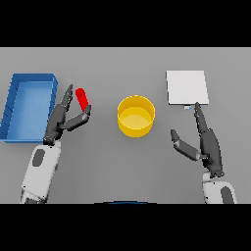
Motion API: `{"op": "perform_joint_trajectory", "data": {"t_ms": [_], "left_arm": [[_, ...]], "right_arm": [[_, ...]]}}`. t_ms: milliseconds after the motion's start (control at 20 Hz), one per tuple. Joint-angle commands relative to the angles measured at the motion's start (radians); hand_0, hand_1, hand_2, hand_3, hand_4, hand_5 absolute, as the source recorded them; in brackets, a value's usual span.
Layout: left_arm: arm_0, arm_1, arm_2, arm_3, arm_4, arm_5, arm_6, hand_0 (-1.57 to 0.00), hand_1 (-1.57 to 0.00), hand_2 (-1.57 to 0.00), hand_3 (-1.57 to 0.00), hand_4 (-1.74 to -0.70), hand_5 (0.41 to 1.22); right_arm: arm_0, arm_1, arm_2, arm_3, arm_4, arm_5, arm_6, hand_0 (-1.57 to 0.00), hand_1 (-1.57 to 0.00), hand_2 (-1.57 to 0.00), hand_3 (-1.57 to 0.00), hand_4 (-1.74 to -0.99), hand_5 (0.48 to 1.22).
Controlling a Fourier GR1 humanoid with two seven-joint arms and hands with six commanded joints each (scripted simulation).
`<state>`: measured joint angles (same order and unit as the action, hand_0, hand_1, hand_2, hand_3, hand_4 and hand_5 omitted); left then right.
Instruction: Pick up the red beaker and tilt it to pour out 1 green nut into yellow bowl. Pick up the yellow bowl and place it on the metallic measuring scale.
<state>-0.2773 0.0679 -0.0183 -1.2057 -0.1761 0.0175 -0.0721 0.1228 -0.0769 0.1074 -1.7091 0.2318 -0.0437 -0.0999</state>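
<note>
Red beaker [82, 98] stands just right of my left hand [62, 117], between relaxed fingers and thumb, ungrasped, upright. Yellow bowl [136, 115] centre; right hand [206, 142] relaxed, farther.

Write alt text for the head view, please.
The left hand reaches, fingers open, beside the red beaker. A yellow bowl sits mid-table, metallic scale far right, blue tray left; right hand rests open.
</note>
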Motion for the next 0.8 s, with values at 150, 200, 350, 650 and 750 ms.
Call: {"op": "perform_joint_trajectory", "data": {"t_ms": [150,200,350,650,750], "left_arm": [[-0.069,-0.008,0.014,0.085,0.002,0.000,-0.014,0.00,0.00,0.00,0.00,-1.29,0.688],[-0.093,-0.015,0.017,0.109,-0.001,0.007,-0.012,0.00,0.00,0.00,0.00,-1.30,0.689],[-0.128,-0.014,0.020,0.145,-0.008,0.012,-0.013,0.00,0.00,0.00,0.00,-1.29,0.686],[-0.193,-0.016,0.050,0.239,0.011,-0.001,-0.039,0.00,0.00,0.00,0.00,-1.31,0.688],[-0.216,-0.025,0.060,0.277,0.012,0.009,-0.070,0.00,0.00,0.00,0.00,-1.33,0.695]], "right_arm": [[0.009,0.000,-0.004,-0.016,-0.006,-0.001,0.007,0.00,0.00,0.00,0.00,-1.267,0.640],[0.010,0.002,-0.003,-0.013,-0.006,-0.002,0.006,0.00,0.00,0.00,0.00,-1.270,0.642],[0.006,-0.003,-0.006,-0.005,-0.008,0.004,0.000,0.00,0.00,0.00,0.00,-1.267,0.644],[0.008,-0.010,-0.018,-0.014,-0.027,0.009,-0.002,0.00,0.00,0.00,0.00,-1.269,0.640],[0.010,-0.009,-0.013,-0.016,-0.016,0.004,0.005,0.00,0.00,0.00,0.00,-1.264,0.640]]}}
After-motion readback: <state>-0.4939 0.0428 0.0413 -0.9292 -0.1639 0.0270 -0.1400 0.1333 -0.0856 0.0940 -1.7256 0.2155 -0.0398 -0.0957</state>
